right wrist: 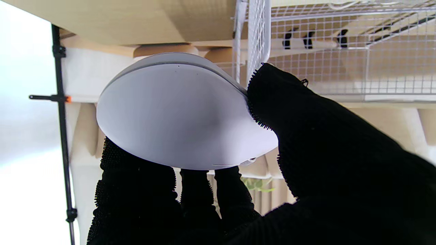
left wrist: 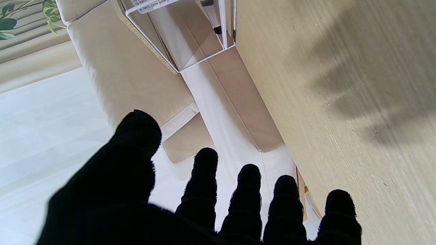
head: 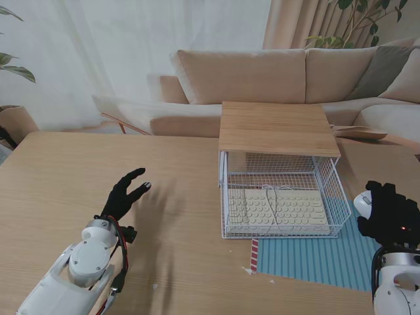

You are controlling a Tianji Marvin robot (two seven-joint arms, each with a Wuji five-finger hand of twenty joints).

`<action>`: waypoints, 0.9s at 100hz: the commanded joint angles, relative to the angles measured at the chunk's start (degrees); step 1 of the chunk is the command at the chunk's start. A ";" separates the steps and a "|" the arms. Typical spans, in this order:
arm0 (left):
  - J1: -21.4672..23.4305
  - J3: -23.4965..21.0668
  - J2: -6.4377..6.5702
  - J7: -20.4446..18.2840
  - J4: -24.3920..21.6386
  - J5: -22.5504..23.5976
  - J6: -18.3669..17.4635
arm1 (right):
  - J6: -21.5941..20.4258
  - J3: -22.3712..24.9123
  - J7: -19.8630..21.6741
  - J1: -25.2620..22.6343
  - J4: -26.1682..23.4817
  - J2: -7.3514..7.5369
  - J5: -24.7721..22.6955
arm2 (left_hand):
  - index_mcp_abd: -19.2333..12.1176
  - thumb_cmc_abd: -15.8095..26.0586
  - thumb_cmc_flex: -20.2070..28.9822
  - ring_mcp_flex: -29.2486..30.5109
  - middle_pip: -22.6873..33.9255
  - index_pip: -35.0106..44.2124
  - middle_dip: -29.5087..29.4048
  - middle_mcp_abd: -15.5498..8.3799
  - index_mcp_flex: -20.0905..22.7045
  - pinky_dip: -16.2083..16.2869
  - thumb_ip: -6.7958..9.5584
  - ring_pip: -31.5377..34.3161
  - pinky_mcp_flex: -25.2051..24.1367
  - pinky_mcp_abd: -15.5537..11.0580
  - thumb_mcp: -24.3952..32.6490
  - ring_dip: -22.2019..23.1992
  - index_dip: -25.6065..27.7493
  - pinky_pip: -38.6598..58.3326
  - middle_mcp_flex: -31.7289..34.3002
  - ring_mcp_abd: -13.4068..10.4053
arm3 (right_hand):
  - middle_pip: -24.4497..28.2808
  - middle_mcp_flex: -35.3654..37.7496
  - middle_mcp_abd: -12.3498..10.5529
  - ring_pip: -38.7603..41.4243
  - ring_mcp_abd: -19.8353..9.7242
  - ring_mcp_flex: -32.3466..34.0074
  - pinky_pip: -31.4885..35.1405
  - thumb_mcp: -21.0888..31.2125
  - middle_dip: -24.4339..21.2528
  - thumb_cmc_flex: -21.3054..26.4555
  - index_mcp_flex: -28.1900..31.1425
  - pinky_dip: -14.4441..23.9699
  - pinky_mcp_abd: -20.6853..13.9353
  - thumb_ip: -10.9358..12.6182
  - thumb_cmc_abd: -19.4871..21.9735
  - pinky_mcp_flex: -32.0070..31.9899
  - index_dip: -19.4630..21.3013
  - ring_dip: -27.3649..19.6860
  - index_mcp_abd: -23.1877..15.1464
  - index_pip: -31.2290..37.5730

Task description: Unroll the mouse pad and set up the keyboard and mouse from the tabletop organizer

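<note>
1. The right hand (head: 388, 213) is closed around the white mouse (right wrist: 177, 112), thumb on one flank, fingers on the other; the smooth shell could slip out before it gets to the mouse pad (head: 315, 259) just beside that hand.
2. The keyboard (head: 279, 210) sits inside the organizer (head: 282, 174), left of the right hand.
3. The left hand (head: 125, 195) hovers empty, fingers spread.
4. Only the right wrist view shows the grip clearly; the stand view hides most of the mouse.
</note>
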 commanded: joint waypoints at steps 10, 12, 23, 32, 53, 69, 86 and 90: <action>0.12 0.13 -0.20 -0.83 -0.20 -0.03 0.37 | 2.28 -0.96 -1.36 -1.90 0.92 -1.19 0.69 | -0.25 -0.66 -0.39 -2.06 0.42 -0.27 0.16 -1.61 -0.84 1.25 2.00 -0.30 -0.71 -0.01 -0.07 0.82 -0.13 -1.34 -1.24 -0.37 | 1.85 0.63 -0.91 13.32 -3.18 7.95 3.71 12.43 0.60 14.29 -0.24 1.96 -3.24 3.12 2.86 0.70 -0.84 2.91 1.41 -0.55; 0.12 0.14 -0.20 -0.83 -0.21 -0.04 0.38 | 2.59 -1.10 -1.77 -1.96 1.06 -1.26 0.80 | -0.18 -0.68 -0.37 -2.05 0.42 -0.28 0.16 -1.52 -0.88 1.25 2.00 -0.30 -0.71 -0.01 -0.06 0.83 -0.14 -1.34 -1.22 -0.34 | 1.86 0.61 -0.90 13.32 -3.17 7.93 3.72 12.46 0.61 14.36 -0.22 1.97 -3.23 3.14 2.86 0.67 -0.83 2.91 1.42 -0.55; 0.11 0.17 -0.20 -0.80 -0.20 -0.02 0.39 | 4.49 -1.89 -3.25 -2.13 1.81 -1.55 1.40 | -0.14 -0.67 -0.39 -2.05 0.44 -0.27 0.17 -1.58 -0.88 1.24 2.00 -0.29 -0.72 0.01 -0.06 0.84 -0.13 -1.35 -1.22 -0.33 | 1.87 0.52 -0.81 13.35 -3.04 7.78 3.81 12.51 0.64 14.42 -0.25 2.03 -3.12 3.11 2.82 0.57 -0.83 2.89 1.42 -0.57; 0.08 0.18 -0.20 -0.81 -0.17 -0.03 0.33 | 6.13 -2.67 -3.93 -1.97 2.64 -1.78 2.38 | -0.19 -0.62 -0.38 -2.06 0.42 -0.27 0.16 -1.57 -0.94 1.23 2.01 -0.30 -0.71 0.01 -0.03 0.84 -0.13 -1.36 -1.25 -0.36 | 1.89 0.27 -0.82 13.39 -2.89 7.53 3.77 12.45 0.70 14.35 -0.41 2.06 -3.15 3.10 2.88 0.27 -0.82 2.86 1.47 -0.63; 0.06 0.15 -0.18 -0.89 -0.09 -0.10 -0.16 | 10.59 -4.99 -3.69 -1.27 4.67 -1.97 3.94 | -0.16 -0.60 -0.43 -2.07 0.40 -0.26 0.15 -1.58 -0.92 1.21 1.99 -0.34 -0.71 0.01 -0.12 0.84 -0.13 -1.36 -1.23 -0.32 | 1.91 -0.49 -0.64 13.39 -2.75 6.82 3.73 11.91 0.87 13.95 -1.03 2.13 -3.13 3.22 3.55 -0.49 -0.99 2.76 1.74 -1.11; 0.11 0.07 -0.17 -0.91 -0.08 -0.18 -0.40 | 13.89 -6.82 -2.68 -0.48 6.35 -1.80 3.70 | -0.16 -0.63 -0.37 -2.06 0.42 -0.28 0.16 -1.60 -0.89 1.21 2.00 -0.33 -0.70 -0.02 -0.13 0.85 -0.14 -1.35 -1.22 -0.33 | 1.95 -0.72 -0.61 13.50 -2.77 6.62 3.81 11.64 0.97 13.79 -1.08 2.21 -3.16 3.42 3.92 -0.72 -1.07 2.76 1.82 -1.30; 0.11 0.06 -0.17 -0.88 -0.07 -0.12 -0.45 | 15.75 -8.59 -0.48 1.21 8.51 -1.49 4.44 | -0.15 -0.64 -0.35 -2.07 0.44 -0.28 0.17 -1.59 -0.89 1.20 2.01 -0.34 -0.71 -0.02 -0.12 0.85 -0.14 -1.35 -1.23 -0.43 | 1.98 -1.02 -0.72 13.38 -2.85 6.19 3.69 11.34 1.05 13.53 -1.30 2.20 -3.31 3.60 4.46 -1.15 -1.08 2.66 1.75 -1.40; 0.11 0.07 -0.16 -0.90 -0.09 -0.09 -0.43 | 16.02 -9.06 -0.39 1.84 9.22 -1.47 4.74 | -0.14 -0.62 -0.36 -2.05 0.45 -0.27 0.17 -1.56 -0.85 1.19 2.01 -0.33 -0.70 -0.02 -0.14 0.85 -0.14 -1.36 -1.20 -0.34 | 2.00 -1.03 -0.72 13.38 -2.83 6.16 3.65 11.25 1.07 13.49 -1.26 2.18 -3.29 3.65 4.50 -1.20 -1.06 2.66 1.76 -1.37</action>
